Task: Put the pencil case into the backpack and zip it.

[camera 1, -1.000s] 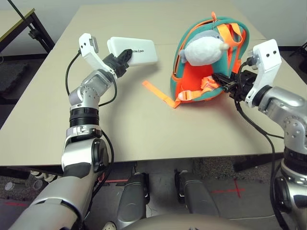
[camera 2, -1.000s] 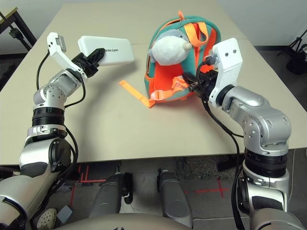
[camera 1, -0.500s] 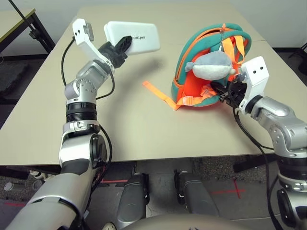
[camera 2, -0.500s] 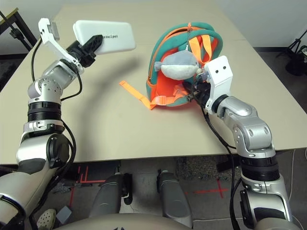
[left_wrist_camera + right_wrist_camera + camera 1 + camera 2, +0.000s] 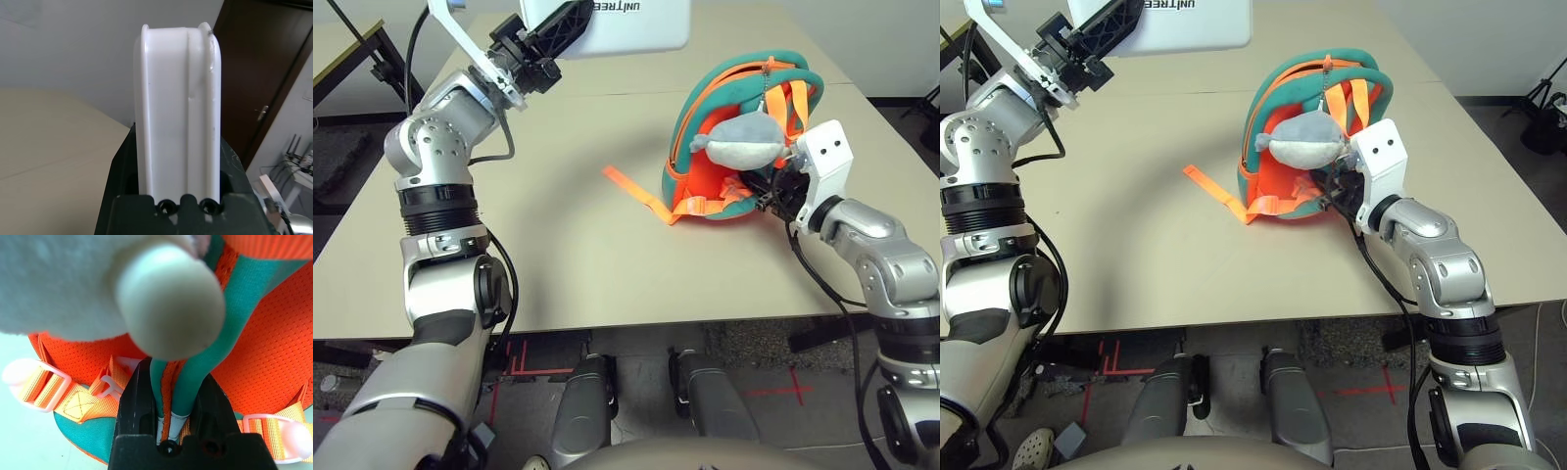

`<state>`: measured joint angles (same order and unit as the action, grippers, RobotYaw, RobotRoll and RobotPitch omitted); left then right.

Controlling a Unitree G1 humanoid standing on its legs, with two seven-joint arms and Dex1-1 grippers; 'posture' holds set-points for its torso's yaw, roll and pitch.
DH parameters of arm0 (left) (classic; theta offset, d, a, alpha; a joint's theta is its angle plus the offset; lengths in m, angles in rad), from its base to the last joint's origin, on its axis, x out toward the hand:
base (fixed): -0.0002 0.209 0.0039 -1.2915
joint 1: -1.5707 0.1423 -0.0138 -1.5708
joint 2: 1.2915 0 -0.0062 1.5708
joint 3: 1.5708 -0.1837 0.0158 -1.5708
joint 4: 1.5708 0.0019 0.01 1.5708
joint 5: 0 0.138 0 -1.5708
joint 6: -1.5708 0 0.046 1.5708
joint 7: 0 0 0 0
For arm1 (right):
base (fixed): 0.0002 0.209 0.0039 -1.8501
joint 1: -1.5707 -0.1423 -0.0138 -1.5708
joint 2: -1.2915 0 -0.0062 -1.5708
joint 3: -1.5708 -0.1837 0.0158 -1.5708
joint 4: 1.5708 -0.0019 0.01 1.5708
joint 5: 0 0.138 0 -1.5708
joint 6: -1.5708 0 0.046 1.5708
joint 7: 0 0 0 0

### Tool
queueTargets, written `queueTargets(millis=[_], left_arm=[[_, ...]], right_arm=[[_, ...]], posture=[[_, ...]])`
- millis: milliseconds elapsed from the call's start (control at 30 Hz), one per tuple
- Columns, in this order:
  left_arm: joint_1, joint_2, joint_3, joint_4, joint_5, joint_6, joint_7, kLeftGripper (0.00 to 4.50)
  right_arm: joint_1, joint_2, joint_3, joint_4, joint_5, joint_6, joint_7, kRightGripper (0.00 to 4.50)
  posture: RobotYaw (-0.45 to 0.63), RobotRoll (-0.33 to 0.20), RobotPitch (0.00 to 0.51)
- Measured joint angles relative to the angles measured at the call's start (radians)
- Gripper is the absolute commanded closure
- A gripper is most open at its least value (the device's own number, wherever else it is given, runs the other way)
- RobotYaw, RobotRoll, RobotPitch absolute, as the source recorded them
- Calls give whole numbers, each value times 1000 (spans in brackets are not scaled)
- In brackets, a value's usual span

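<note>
White pencil case (image 5: 626, 27) in left claw (image 5: 171, 181), outside orange-teal backpack (image 5: 693, 147)

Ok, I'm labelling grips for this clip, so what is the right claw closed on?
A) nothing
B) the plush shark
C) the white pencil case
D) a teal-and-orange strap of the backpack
D: the right claw has the backpack's teal-and-orange strap pinched between its two fingers.

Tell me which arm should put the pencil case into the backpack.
The left, I judge: its pincer already grips the pencil case, raised above the table. The right pincer is busy pinching the backpack's teal trim.
</note>
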<state>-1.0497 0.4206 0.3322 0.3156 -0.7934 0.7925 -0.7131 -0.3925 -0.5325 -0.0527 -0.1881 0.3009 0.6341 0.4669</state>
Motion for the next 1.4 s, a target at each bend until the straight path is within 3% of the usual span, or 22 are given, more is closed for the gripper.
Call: queueTargets(millis=[500,933,1167,1400], left_arm=[[30,-7,-85,-48,-6,61,-65,3185],[43,-5,-249,-11,152,-64,-182,3187],[-3,-41,-352,162,279,-170,-259,3188],[-141,-166,-396,470,425,-383,-280,3188]], right_arm=[[-12,3,4,19,-16,-9,9,3812],[-15,4,4,22,-30,-12,9,3812],[-22,8,3,22,-36,-12,8,3813],[-29,18,8,21,-49,-15,7,3819]], posture=[[-146,0,124],[-157,0,120],[-160,0,113],[-169,0,113]])
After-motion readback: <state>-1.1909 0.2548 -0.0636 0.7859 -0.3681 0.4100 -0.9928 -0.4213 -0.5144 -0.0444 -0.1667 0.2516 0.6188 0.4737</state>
